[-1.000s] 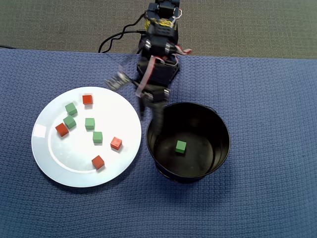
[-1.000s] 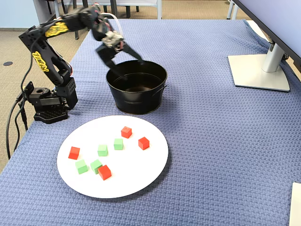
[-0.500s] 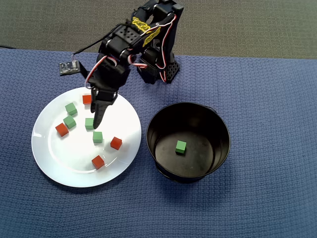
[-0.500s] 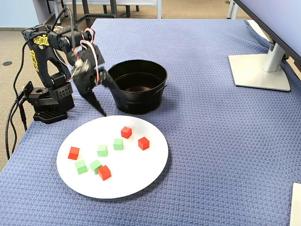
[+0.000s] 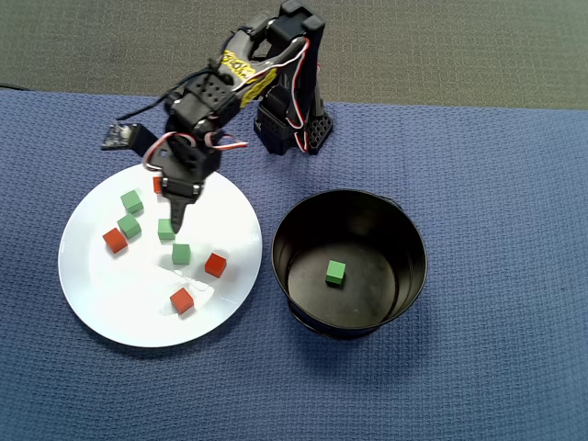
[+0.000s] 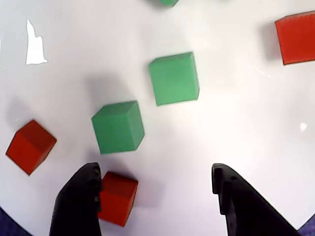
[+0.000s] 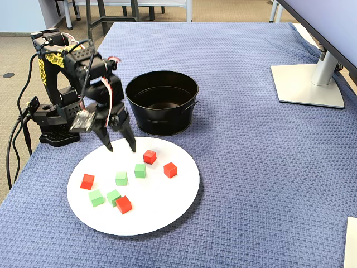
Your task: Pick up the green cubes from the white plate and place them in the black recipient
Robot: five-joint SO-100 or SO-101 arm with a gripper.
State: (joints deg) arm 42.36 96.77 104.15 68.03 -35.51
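A second ago the arm reached over the rim of the black recipient [image 7: 162, 103]; it has since swung across to the white plate [image 7: 167, 209] and dropped lower. The end effector [image 7: 122, 148] now hangs over the plate's near edge, jaws spread apart, its tips close above the surface, though whether they touch is hard to judge. In the overhead view it has shifted a little to the left since half a second ago, its tip now beside a green cube [image 5: 166, 230].
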